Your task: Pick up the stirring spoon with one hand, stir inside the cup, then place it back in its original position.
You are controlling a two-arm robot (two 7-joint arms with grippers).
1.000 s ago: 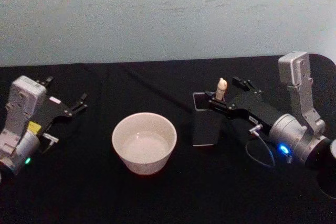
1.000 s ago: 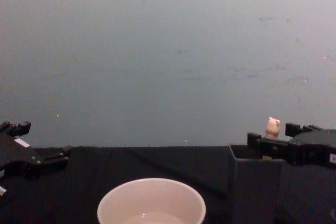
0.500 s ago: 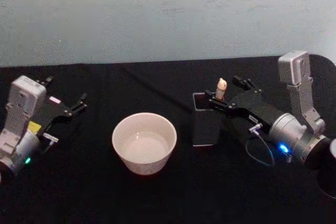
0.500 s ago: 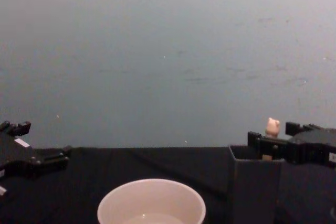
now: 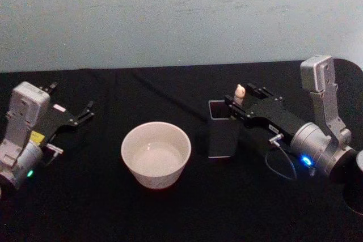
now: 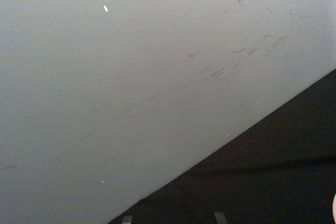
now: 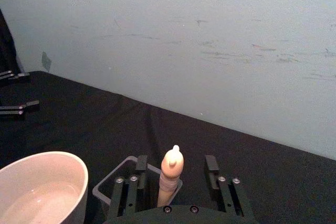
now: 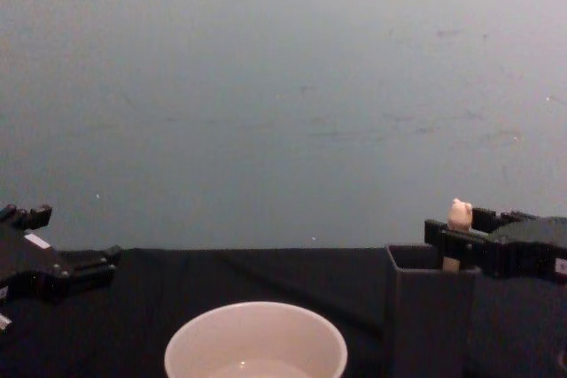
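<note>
Jaws of the right gripper [image 7: 176,160] are set apart, flanking the beige, bear-headed stirring spoon [image 7: 171,170], which stands upright in the tall dark grey square holder [image 5: 221,137] right of centre. A wide cream-white round cup [image 5: 153,177] is noted centre-left. The left gripper [image 5: 71,100] is parked far left, jaws spread. The spoon is judged light, stiff and slim; a hold just below the head is advised.

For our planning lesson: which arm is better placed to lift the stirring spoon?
Right. The right gripper is open around the stirring spoon in the holder; the left gripper sits left of the cup.
</note>
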